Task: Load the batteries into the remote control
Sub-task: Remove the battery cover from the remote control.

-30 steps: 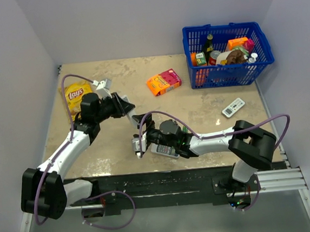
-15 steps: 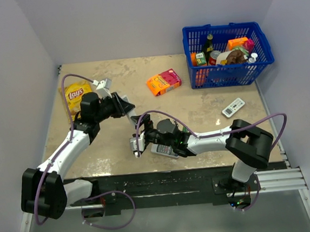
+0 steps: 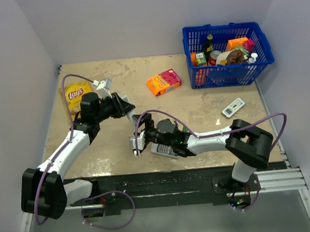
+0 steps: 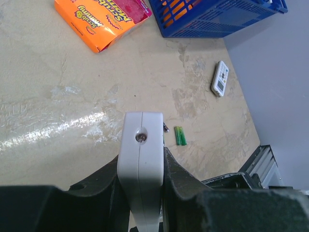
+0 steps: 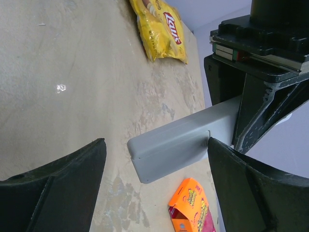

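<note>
My left gripper (image 4: 141, 163) is shut on the slim white remote control (image 4: 142, 130), which sticks out forward between its fingers above the table. In the right wrist view the remote control (image 5: 178, 145) shows as a grey-white bar with a seam near its free end, held from the right by the left gripper (image 5: 256, 96). My right gripper (image 5: 157, 142) is open, one jaw on each side of that free end, the right fingertip (image 5: 217, 150) close to a notch in the shell. A tiny dark battery (image 4: 165, 128) peeks out on the table beside the remote. From above, the right gripper (image 3: 137, 144) sits just below the left gripper (image 3: 122, 107).
A green battery pair (image 4: 179, 136) lies mid-table, just behind my right arm. A white remote with a display (image 3: 233, 107) lies at the right, and a buttoned remote (image 3: 163, 149) under my right arm. There is also an orange box (image 3: 163, 82), a Lay's bag (image 3: 77, 95) and a blue basket (image 3: 263, 44).
My right gripper has shifted slightly left and its jaws have narrowed a little. The left arm with the remote has stayed still.
</note>
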